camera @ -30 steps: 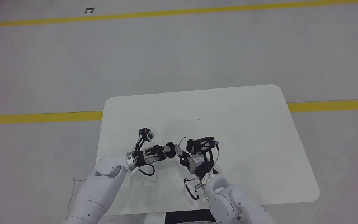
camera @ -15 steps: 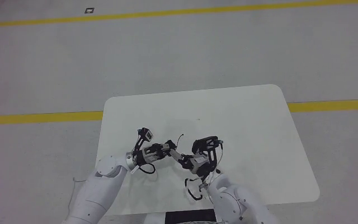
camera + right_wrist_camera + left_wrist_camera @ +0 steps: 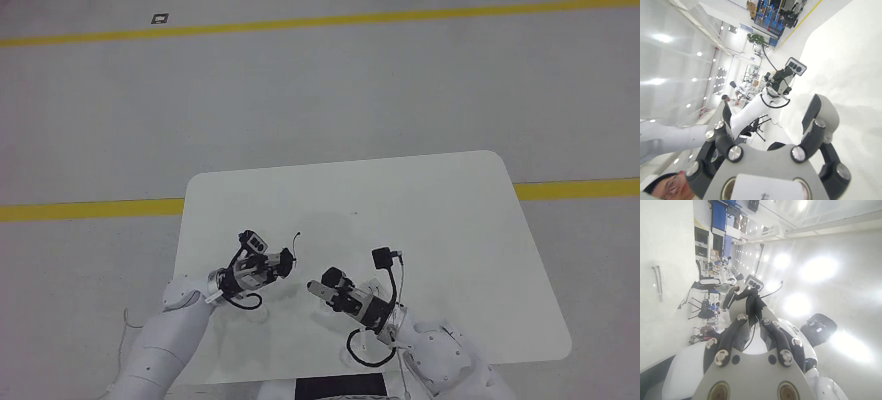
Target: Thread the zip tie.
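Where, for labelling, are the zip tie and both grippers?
zip tie (image 3: 772, 293): left wrist view, free strap.
left gripper (image 3: 754, 297): left wrist view, between shut fingers.
right gripper (image 3: 770, 100): right wrist view, between open fingers.

Arms are glossy white shells: left arm (image 3: 185, 305), right arm (image 3: 435, 350). Left gripper (image 3: 753, 303): grey palm plate, black link fingers, silver slotted pins, thin black zip tie strap down the middle. Right gripper (image 3: 770, 103): same plate, black ribbed pads (image 3: 811, 113). Left wrist: camera box (image 3: 250, 240) at 12 o'clock, black cable loop (image 3: 247, 300) at 6 o'clock. Head (image 3: 817, 330): black visor.
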You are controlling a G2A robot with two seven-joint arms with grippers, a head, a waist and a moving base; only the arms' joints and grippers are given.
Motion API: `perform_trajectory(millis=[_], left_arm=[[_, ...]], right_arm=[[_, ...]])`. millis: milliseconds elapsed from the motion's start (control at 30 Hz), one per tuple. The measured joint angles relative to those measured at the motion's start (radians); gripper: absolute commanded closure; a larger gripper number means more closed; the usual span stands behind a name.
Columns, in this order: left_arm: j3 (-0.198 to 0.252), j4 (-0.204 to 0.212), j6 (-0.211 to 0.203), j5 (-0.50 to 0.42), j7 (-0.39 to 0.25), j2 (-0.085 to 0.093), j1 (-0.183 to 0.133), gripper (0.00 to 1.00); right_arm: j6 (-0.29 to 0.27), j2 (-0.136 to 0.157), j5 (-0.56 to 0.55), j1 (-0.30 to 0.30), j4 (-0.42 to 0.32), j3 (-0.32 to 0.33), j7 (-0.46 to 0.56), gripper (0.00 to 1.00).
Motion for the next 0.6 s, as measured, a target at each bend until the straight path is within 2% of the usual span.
perform_trajectory(millis=[233,300,367,467,600], left_arm=[[0.001,0.002,0.001,-0.001,0.0,0.0,0.0,1.0],[0.008,-0.016,0.008,0.002,0.016,0.0,0.003,1.0],[0.013,-0.032,0.02,-0.01,0.017,-0.001,0.006,1.0],[0.021,-0.048,0.022,-0.026,0.0,0.0,0.005,1.0],[0.04,-0.075,0.02,-0.047,0.0,0.008,0.013,1.0]], right_arm=[[0.003,0.0,-0.009,-0.001,-0.001,0.0,-0.002,0.0],[0.0,-0.002,0.01,0.001,-0.001,-0.01,0.004,0.0],[-0.002,-0.003,0.08,0.016,0.018,-0.016,0.023,0.0],[-0.002,-0.005,0.245,0.043,0.049,-0.027,0.073,0.0],[-0.001,-0.006,0.446,0.074,0.103,-0.025,0.145,0.0]])
